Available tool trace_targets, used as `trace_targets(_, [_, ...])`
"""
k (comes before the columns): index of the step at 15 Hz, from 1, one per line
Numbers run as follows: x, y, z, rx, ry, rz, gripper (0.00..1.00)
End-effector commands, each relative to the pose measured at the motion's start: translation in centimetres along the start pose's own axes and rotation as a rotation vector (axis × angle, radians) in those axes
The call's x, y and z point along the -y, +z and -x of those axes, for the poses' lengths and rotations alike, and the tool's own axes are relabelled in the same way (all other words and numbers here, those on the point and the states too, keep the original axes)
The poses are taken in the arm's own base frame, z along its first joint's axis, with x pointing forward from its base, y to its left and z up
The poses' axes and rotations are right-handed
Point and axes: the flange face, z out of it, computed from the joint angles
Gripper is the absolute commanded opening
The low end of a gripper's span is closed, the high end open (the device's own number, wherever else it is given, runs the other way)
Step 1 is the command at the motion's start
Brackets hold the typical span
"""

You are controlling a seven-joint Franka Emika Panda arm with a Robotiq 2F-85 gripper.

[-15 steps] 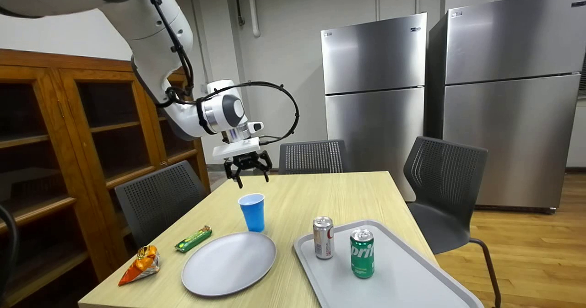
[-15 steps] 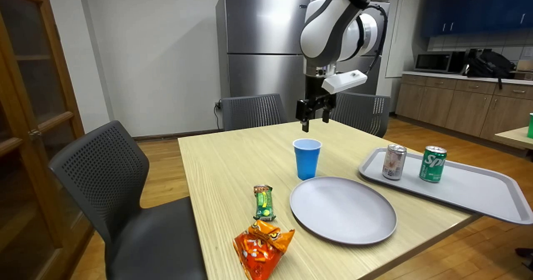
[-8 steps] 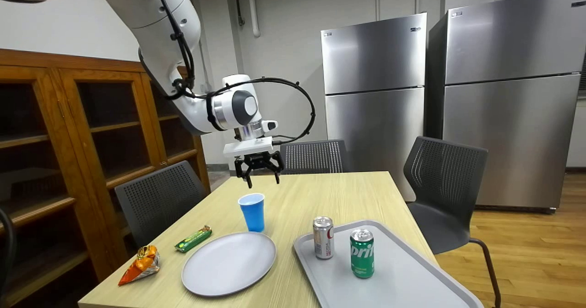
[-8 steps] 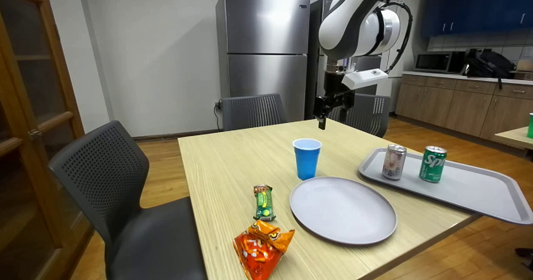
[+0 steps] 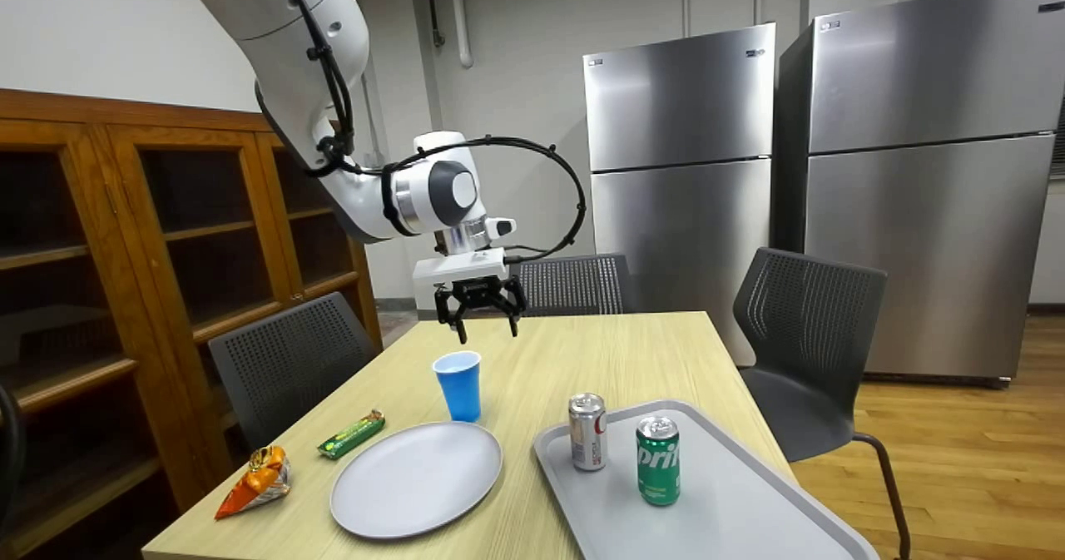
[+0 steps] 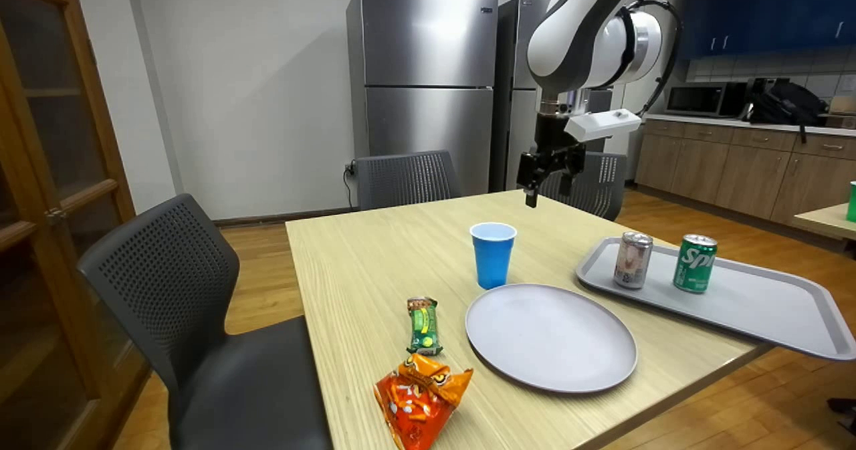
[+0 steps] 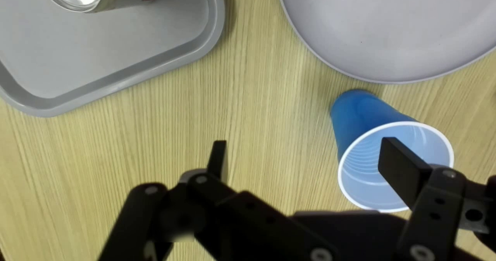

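Observation:
My gripper (image 5: 488, 336) hangs over the table with its jaws wide apart and nothing between them. Nearest to it is an upright blue cup (image 5: 462, 389) with a white rim, standing lower and apart from the fingers in both exterior views. In the wrist view, one finger (image 7: 403, 168) overlaps the mouth of the cup (image 7: 358, 113), hiding part of its inside; the other finger has bare wood behind it. A round grey plate (image 6: 552, 340) lies beside the cup. On the grey tray (image 6: 769, 309) stand a silver can (image 6: 632, 263) and a green Sprite can (image 6: 695, 266).
A green-wrapped bar (image 6: 424, 326) and an orange snack bag (image 6: 421, 403) lie near one table edge. Dark chairs (image 5: 811, 352) surround the table. Behind it are steel refrigerators (image 5: 678, 177); a wooden glass-door cabinet (image 5: 200, 235) stands at the side. The tray overhangs the table edge.
The arm and gripper have shifted to the right in both exterior views, away from above the cup. The jaws stay apart. Cup, plate, cans and snacks have not moved.

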Motion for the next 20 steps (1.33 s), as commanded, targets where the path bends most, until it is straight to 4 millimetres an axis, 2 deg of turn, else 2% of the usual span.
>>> trace_targets(1, [0.0, 0.0, 0.0, 0.001, 0.0, 0.0, 1.0])
trace_targets(11, [0.0, 0.0, 0.0, 0.001, 0.0, 0.0, 1.0])
trace_targets(20, [-3.6, -1.5, 1.7, -0.09, 0.008, 0.013, 1.0])
